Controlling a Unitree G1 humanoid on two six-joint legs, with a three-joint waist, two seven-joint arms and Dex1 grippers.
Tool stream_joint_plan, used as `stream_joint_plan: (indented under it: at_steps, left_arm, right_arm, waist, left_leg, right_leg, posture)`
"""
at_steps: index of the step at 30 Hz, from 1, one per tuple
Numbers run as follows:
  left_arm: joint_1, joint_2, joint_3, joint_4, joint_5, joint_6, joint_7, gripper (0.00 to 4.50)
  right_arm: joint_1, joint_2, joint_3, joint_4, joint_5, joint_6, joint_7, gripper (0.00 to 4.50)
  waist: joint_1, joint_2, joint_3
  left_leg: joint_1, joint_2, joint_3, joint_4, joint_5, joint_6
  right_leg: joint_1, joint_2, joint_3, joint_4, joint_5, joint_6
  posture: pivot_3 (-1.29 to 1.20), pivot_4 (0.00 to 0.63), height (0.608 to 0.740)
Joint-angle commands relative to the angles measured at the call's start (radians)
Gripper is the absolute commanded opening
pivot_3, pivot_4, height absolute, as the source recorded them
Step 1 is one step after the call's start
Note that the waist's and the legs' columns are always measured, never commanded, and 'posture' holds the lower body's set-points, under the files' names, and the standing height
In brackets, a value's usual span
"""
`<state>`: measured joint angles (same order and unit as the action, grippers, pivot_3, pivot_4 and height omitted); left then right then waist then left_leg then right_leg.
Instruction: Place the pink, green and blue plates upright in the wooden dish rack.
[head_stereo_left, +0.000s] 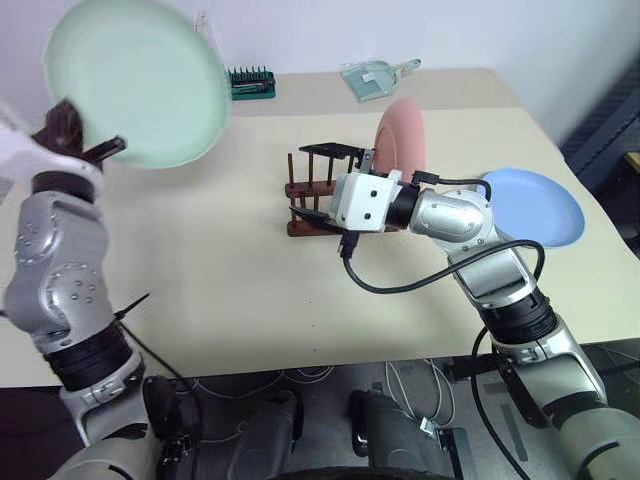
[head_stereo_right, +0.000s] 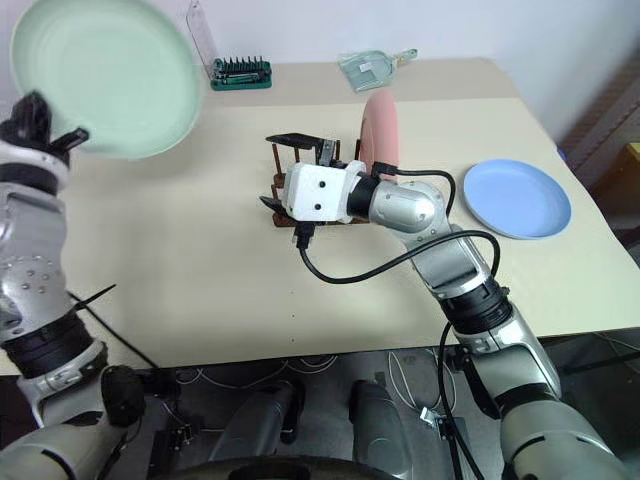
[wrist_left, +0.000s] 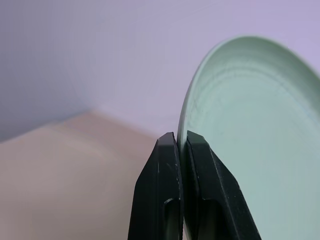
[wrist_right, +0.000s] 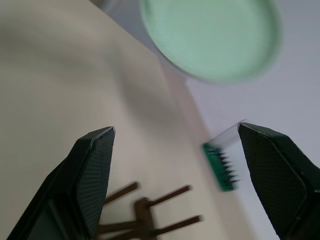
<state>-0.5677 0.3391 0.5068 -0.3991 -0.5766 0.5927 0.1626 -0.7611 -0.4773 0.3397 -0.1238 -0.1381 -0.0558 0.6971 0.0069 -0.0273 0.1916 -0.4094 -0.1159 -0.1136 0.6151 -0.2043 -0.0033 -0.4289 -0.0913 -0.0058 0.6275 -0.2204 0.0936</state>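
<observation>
Nearest the camera, at far left, the left claw (head_stereo_left: 88, 143) is raised well above the beige surface (head_stereo_left: 220, 270) — its two black fingers (wrist_left: 170, 195) pressed together on the rim of the round, pale mint green plastic plate (head_stereo_left: 140, 80), which is held up in the air, tilted, clear of everything below. Behind it, near the far edge of the surface, lies a green-based tool holder (head_stereo_left: 251, 82). Toward the middle stands the small dark brown wooden dish rack (head_stereo_left: 312, 190) with thin upright pegs. The right claw (head_stereo_left: 320, 185) reaches in level over the rack, its fingers spread wide with nothing between them. Just beyond its white wrist housing, the round salmon pink plastic plate (head_stereo_left: 403, 135) stands upright on edge at the rack; whether it sits between pegs cannot be told. Farther back rests a clear, pale green dustpan-like item (head_stereo_left: 372, 76). At right, the round light blue plastic plate (head_stereo_left: 540, 205) lies flat on the surface — well apart from the rack.
</observation>
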Motion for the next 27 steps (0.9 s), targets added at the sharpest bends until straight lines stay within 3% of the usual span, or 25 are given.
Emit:
stream_joint_plan:
  at_steps: [1, 9, 20, 23, 27]
  left_arm:
    - [-0.019, 0.005, -0.102, -0.135, 0.030, 0.020, 0.017, 0.03]
    - [-0.057, -0.022, -0.235, -0.210, 0.076, 0.089, 0.059, 0.03]
    - [-0.045, -0.067, -0.331, -0.288, 0.062, 0.149, 0.015, 0.03]
    - [-0.038, -0.067, -0.328, -0.304, 0.054, 0.154, -0.003, 0.00]
    - [-0.036, -0.074, -0.318, -0.302, 0.057, 0.160, -0.011, 0.00]
  right_arm:
    - [-0.058, -0.005, 0.002, 0.055, -0.147, -0.151, -0.103, 4.03]
    - [-0.096, 0.004, 0.024, 0.154, -0.333, -0.330, -0.222, 4.03]
    - [-0.094, 0.053, 0.035, 0.197, -0.392, -0.339, -0.242, 4.03]
    - [-0.091, 0.059, 0.036, 0.200, -0.388, -0.335, -0.233, 3.23]
    - [-0.090, 0.063, 0.035, 0.199, -0.382, -0.335, -0.231, 1.15]
  waist:
    - [-0.003, 0.000, 0.000]
    - [-0.002, 0.000, 0.000]
    - [-0.001, 0.000, 0.000]
    - [-0.001, 0.000, 0.000]
    - [-0.002, 0.000, 0.000]
  left_leg:
    - [0.000, 0.001, 0.000, 0.000, 0.001, 0.001]
    - [0.001, 0.003, 0.000, 0.000, 0.003, 0.000]
    - [0.001, 0.003, 0.000, -0.001, 0.006, -0.005]
    - [0.001, 0.003, 0.000, -0.001, 0.006, -0.005]
    - [0.001, 0.003, 0.000, -0.001, 0.006, -0.005]
  right_leg:
    - [0.000, 0.002, 0.000, 0.000, 0.000, 0.000]
    - [0.000, 0.005, 0.001, 0.001, 0.001, -0.002]
    - [0.000, 0.005, 0.001, 0.001, 0.001, -0.002]
    - [0.000, 0.006, 0.001, 0.001, 0.001, -0.002]
    - [0.000, 0.006, 0.001, 0.001, 0.001, -0.002]
  posture:
    - [0.00, 0.150, 0.740]
    - [0.00, 0.150, 0.740]
    - [0.00, 0.150, 0.740]
    - [0.00, 0.150, 0.740]
    - [0.00, 0.150, 0.740]
